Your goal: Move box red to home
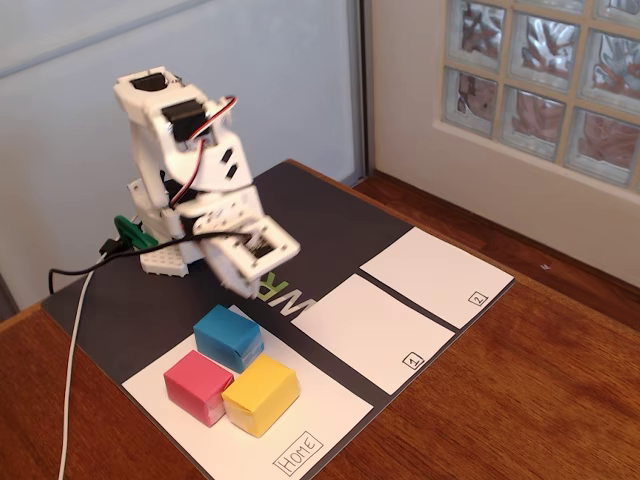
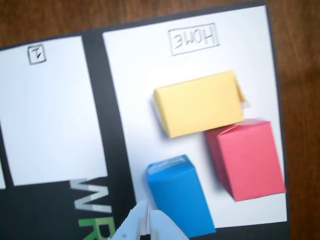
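The red box (image 1: 197, 385) (image 2: 247, 157) lies on the large white home sheet (image 1: 330, 420) (image 2: 135, 75), whose corner carries the "Home" label (image 1: 298, 452) (image 2: 194, 39). It touches a yellow box (image 1: 262, 395) (image 2: 200, 102) and sits next to a blue box (image 1: 228, 337) (image 2: 180, 195). My gripper (image 1: 238, 278) (image 2: 147, 214) hangs above the mat just behind the blue box, apart from all three boxes. Its jaws are shut with nothing between them. In the wrist view its white tips enter from the bottom edge, beside the blue box's near corner.
Two smaller white sheets marked 1 (image 1: 365, 330) (image 2: 50, 110) and 2 (image 1: 435, 275) lie on the black mat (image 1: 320, 225) to the right in the fixed view. A white cable (image 1: 70, 370) runs down the left. The wooden table (image 1: 520, 400) surrounds the mat.
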